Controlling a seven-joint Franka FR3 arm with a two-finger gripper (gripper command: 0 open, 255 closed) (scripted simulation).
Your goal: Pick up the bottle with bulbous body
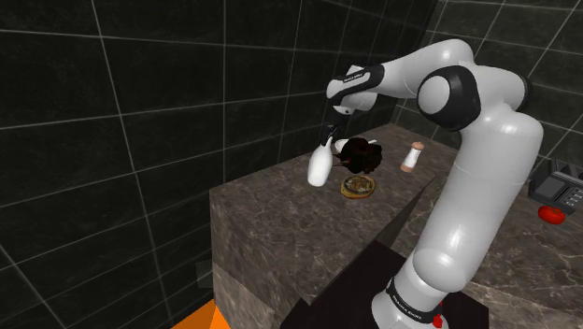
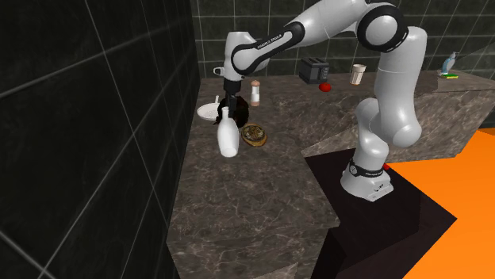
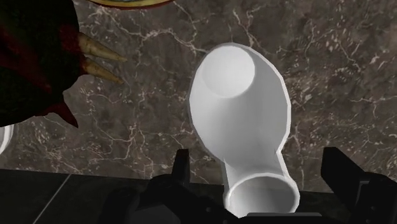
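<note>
While the white bulbous bottle [image 3: 238,108] seemingly stood on the dark marbled stone bench [image 3: 337,76], the black fingers [image 3: 183,167] flanked its narrow neck, spread apart and apparently not touching it. Grasping looked to be the step in hand; next they needed to close on the neck, then lift straight up.
</note>
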